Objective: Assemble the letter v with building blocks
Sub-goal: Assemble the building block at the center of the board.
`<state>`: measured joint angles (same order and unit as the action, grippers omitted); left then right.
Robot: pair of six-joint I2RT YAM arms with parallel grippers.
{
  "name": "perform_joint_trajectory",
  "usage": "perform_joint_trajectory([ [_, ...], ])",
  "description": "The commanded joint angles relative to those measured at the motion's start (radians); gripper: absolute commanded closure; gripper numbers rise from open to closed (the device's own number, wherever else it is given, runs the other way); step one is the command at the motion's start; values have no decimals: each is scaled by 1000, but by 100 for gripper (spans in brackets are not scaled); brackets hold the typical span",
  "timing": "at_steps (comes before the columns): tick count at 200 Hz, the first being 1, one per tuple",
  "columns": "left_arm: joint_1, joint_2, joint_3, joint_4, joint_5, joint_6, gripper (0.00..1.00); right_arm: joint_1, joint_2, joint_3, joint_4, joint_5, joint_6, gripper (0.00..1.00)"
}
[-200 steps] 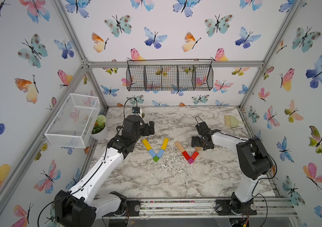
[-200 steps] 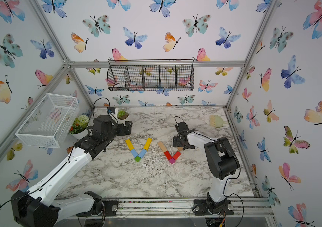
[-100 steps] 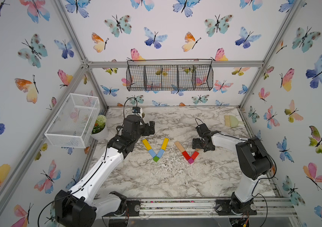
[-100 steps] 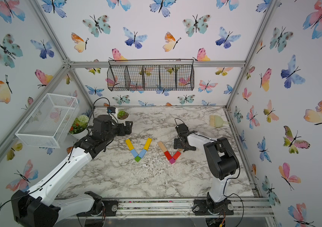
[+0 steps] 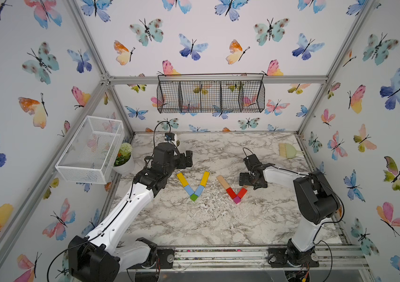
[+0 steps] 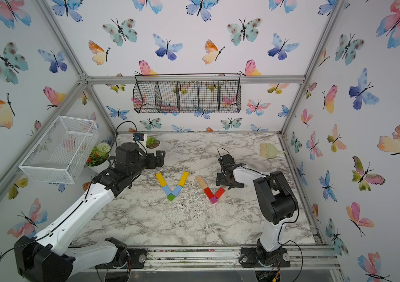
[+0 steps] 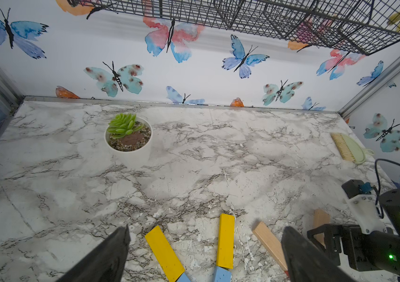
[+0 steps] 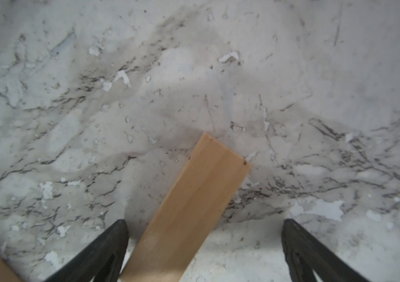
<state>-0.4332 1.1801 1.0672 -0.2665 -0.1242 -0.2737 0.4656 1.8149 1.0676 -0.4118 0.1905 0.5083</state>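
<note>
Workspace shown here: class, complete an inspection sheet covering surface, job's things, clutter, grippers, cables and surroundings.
Surface: marble tabletop, scuffed, white flecks.
Job's things: yellow-blue-green V complete; red-magenta V, one tan bar lying inside the right gripper.
Clutter: flower pot, succulent pot, hand brush.
Grippers: left gripper open, empty; right gripper open, not gripping.
Cables: left wrist cable, right wrist cable, clear of blocks.
Surroundings: black wire basket, white wire basket, butterfly walls.

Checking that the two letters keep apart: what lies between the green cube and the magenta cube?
Only bare, white-flecked tabletop separates the green cube and the magenta cube; both top views show it.
</note>
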Motion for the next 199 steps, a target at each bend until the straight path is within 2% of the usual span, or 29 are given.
perform_joint_trajectory([
  [1, 5, 7, -4, 14, 21, -1, 3, 5, -27, -24, -27, 30, 9, 1],
  [48, 5, 13, 0, 16, 25, -1, 2, 5, -50, -27, -3, 0, 2, 1],
  [99, 5, 24, 0, 17, 24, 1, 2, 4, -108, 8, 57, -56, -78, 1],
  [137, 8, 39, 5, 15, 26, 1, 2, -12, -46, 93, 54, -104, -143, 1],
  [199, 10, 51, 13, 7, 26, 3, 2, -85, 45, 146, 67, -219, -197, 1],
])
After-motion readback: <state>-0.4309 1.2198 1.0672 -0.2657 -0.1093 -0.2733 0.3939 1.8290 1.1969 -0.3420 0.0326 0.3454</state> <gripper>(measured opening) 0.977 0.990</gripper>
